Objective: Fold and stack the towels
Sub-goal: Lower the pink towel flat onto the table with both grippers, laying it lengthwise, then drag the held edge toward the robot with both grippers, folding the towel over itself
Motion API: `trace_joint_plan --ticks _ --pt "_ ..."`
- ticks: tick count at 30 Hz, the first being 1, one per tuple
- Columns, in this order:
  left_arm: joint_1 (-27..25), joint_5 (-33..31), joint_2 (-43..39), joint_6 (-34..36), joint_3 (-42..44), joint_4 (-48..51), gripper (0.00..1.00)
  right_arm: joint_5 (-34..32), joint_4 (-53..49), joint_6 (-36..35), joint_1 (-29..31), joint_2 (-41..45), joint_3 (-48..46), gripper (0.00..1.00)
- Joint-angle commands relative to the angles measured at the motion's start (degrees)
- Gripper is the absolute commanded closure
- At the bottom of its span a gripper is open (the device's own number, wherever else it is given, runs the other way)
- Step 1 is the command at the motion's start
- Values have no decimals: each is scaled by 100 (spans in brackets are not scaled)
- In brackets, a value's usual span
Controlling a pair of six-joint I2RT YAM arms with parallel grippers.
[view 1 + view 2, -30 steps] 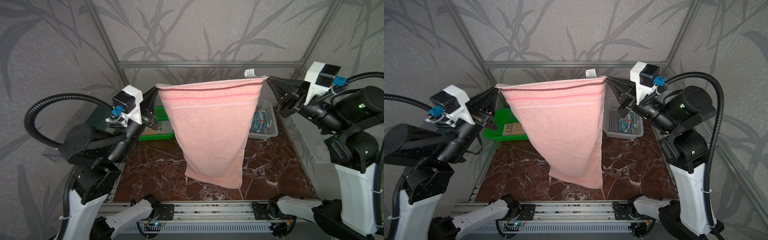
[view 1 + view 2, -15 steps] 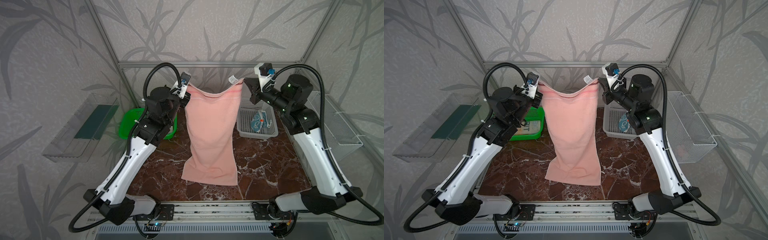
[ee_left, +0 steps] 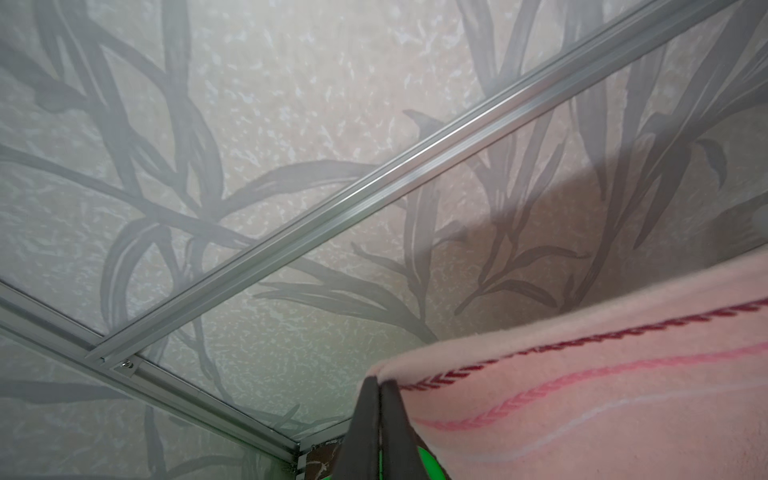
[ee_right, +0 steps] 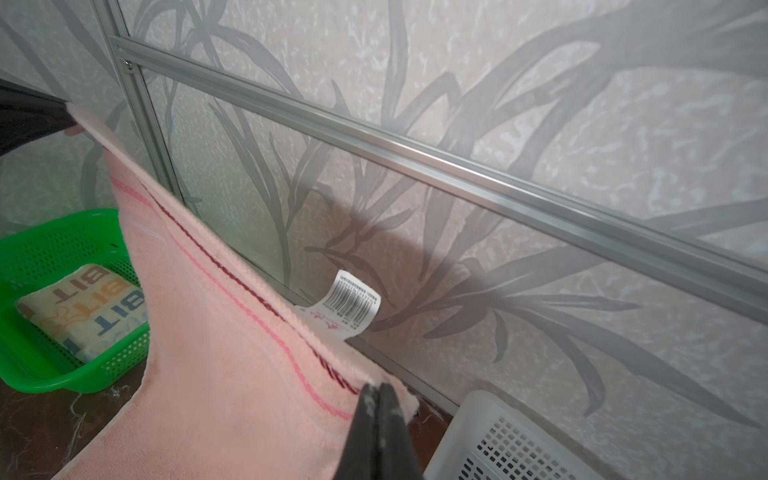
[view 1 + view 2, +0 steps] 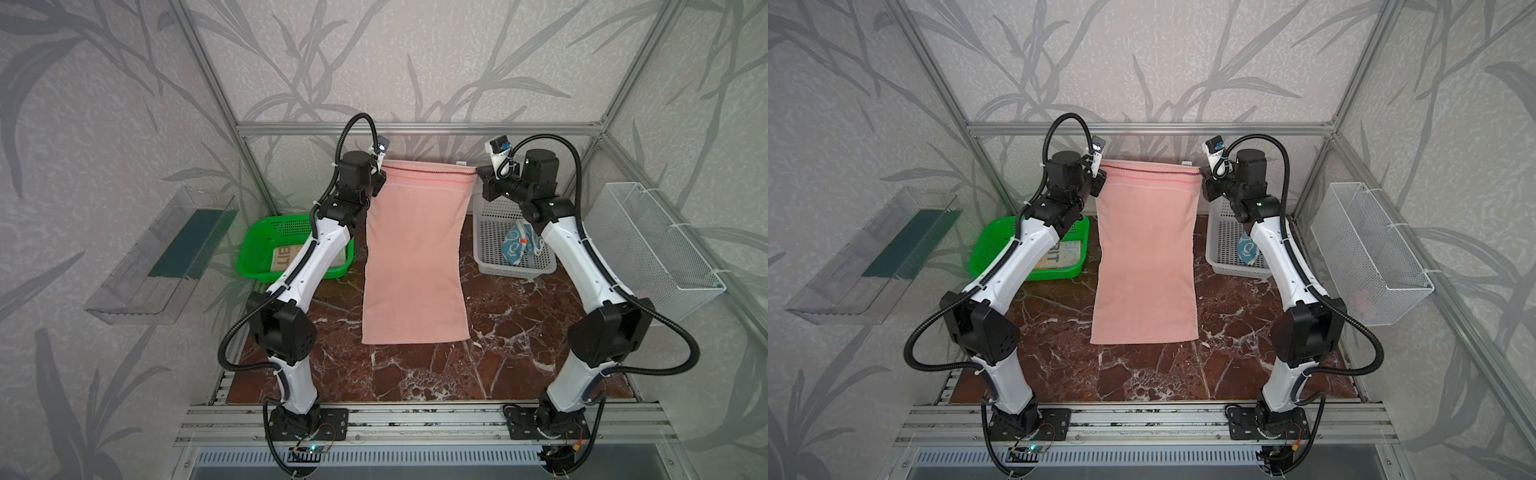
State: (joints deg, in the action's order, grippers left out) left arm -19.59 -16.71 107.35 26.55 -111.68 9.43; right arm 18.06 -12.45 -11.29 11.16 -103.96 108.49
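Observation:
In both top views the plain pink towel (image 5: 415, 257) (image 5: 1146, 257) stretches from the back wall toward the front. Its far striped edge is held up and its near part lies flat on the marble table (image 5: 415, 374). My left gripper (image 5: 380, 170) (image 3: 379, 380) is shut on the far left corner. My right gripper (image 5: 478, 174) (image 4: 378, 388) is shut on the far right corner, beside the barcode tag (image 4: 353, 301). The cream "BIT" towel (image 5: 286, 259) (image 4: 83, 307) lies folded in the green basket (image 5: 266, 245). The teal towel (image 5: 517, 245) lies crumpled in the white basket (image 5: 490, 249).
A wire basket (image 5: 648, 241) hangs on the right wall and a clear tray (image 5: 162, 257) on the left wall. The aluminium frame rail (image 5: 415, 126) runs along the back, just behind both grippers. Bare marble shows in front of the pink towel's near edge.
Both arms have carried the pink towel from high and close to the camera back to the rear wall and lower. Its hanging part now lies spread on the table.

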Motion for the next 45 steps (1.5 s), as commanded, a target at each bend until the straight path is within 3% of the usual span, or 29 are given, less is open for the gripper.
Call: trace_joint_plan --ticks 1,18,45 --pt "94 -338 254 105 -298 123 100 35 303 39 -44 -261 194 100" --pt "210 -625 1938 99 -1725 1095 100 177 434 76 -52 -1335 479 100" --pt "63 -614 254 -793 693 1404 100 422 479 -192 -52 -61 -1801 100"
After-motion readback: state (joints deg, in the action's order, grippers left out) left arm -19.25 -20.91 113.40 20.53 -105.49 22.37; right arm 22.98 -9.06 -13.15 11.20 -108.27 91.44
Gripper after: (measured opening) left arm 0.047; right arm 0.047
